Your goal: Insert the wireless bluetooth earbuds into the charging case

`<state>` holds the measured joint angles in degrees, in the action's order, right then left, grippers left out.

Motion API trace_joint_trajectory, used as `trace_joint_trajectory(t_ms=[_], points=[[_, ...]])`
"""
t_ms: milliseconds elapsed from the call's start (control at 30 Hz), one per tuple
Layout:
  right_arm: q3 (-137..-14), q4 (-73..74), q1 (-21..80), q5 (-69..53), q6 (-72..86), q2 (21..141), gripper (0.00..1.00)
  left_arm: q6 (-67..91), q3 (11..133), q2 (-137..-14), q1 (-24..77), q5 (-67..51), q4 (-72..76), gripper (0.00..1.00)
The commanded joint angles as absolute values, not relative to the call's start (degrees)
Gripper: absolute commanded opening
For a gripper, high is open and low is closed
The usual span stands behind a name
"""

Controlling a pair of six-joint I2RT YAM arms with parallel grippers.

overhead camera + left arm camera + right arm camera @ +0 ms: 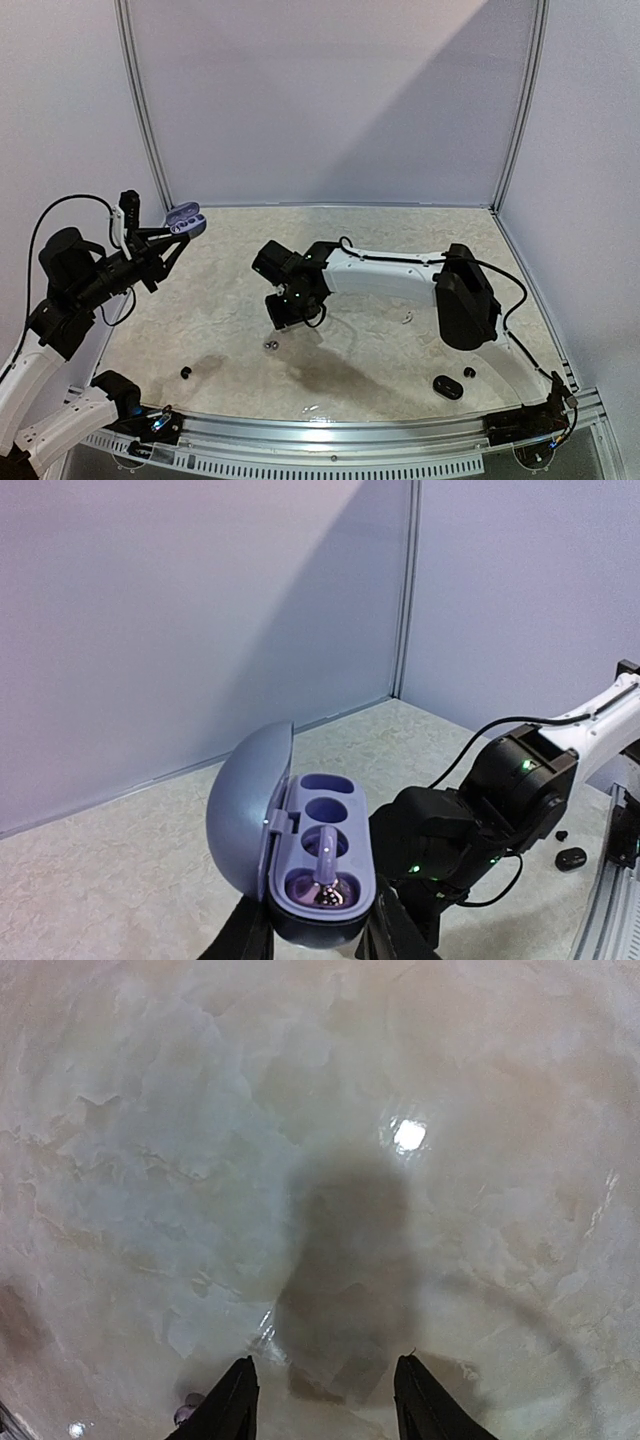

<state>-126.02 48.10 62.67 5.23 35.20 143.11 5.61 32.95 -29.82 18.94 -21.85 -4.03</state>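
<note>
My left gripper (170, 238) is raised over the table's left side, shut on an open lavender charging case (186, 220). In the left wrist view the charging case (322, 825) has its lid swung left, and one lavender earbud (334, 872) sits in the nearest socket. The left gripper (315, 935) clamps the base of the case. My right gripper (287, 312) points down at mid-table, open and empty. A small greyish earbud (270, 345) lies just in front of it. In the right wrist view this earbud (186, 1412) lies left of the right gripper (325, 1395), outside the fingers.
A black earbud (185, 373) lies near the front left. A black case (448, 387) and a small black bud (469, 372) lie at the front right. A small whitish piece (407, 318) sits under the right arm. White walls enclose the table.
</note>
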Motion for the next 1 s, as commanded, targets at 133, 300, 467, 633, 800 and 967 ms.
trace_joint_trajectory(t_ms=[133,300,467,633,800,967], points=[[-130.0,51.2,65.4,3.9,34.2,146.5,0.42,6.0,31.8,-29.4,18.3,-21.9,-4.1,0.0],[-129.7,52.3,65.5,2.2,34.5,147.4,0.33,6.2,31.7,-29.4,18.3,-21.9,-4.0,0.0],[-129.6,51.8,66.1,1.2,33.9,147.4,0.26,6.0,31.7,-29.0,18.4,-22.0,-4.4,0.0],[-129.3,51.6,67.0,0.6,32.7,147.4,0.2,5.5,31.7,-28.7,18.4,-21.8,-5.0,0.0],[-127.6,51.5,67.6,0.7,32.3,146.4,0.19,5.2,31.7,-28.5,18.4,-21.8,-5.7,0.0],[-126.9,51.7,68.5,0.7,30.9,145.4,0.19,5.1,31.4,-28.5,18.3,-21.7,-5.5,0.0]])
